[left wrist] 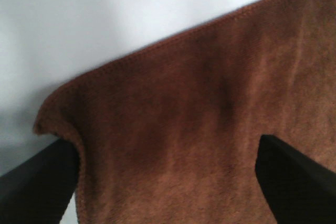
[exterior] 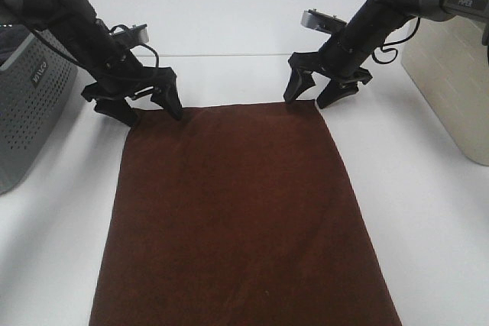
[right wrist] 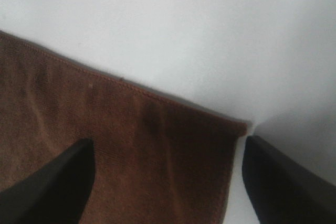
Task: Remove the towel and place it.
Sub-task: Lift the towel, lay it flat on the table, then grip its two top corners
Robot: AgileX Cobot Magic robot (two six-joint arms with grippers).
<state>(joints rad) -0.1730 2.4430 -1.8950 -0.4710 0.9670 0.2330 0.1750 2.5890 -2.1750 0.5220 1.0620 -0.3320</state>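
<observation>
1. On the white table (exterior: 428, 211), the towel (exterior: 244, 219) lies spread out flat and pretty smooth. It runs from about mid-table toward the near edge, where the high camera cuts it off.
2. At the towel's far left corner, the left gripper (exterior: 153, 114) is down low with its jaws wide apart, straddling the corner. It's not pinching anything as far as I can see.
3. The left wrist cam backs that up. One finger (left wrist: 37, 187) sits right against the side hem, and the other (left wrist: 294, 182) is over the cloth. The corner curls up a little next to the first one.
4. Same deal on the other side: the right gripper (exterior: 309, 100) is at the far right corner, jaws spread wide, nothing gripped.
5. On the right wrist cam, one finger (right wrist: 52, 187) is over the cloth. The other (right wrist: 283, 182) is over bare table just past the corner.
6. A grey perforated basket (exterior: 30, 104) sits at the table's left edge and a beige bin (exterior: 451, 89) at the right edge, both clear of the towel.
</observation>
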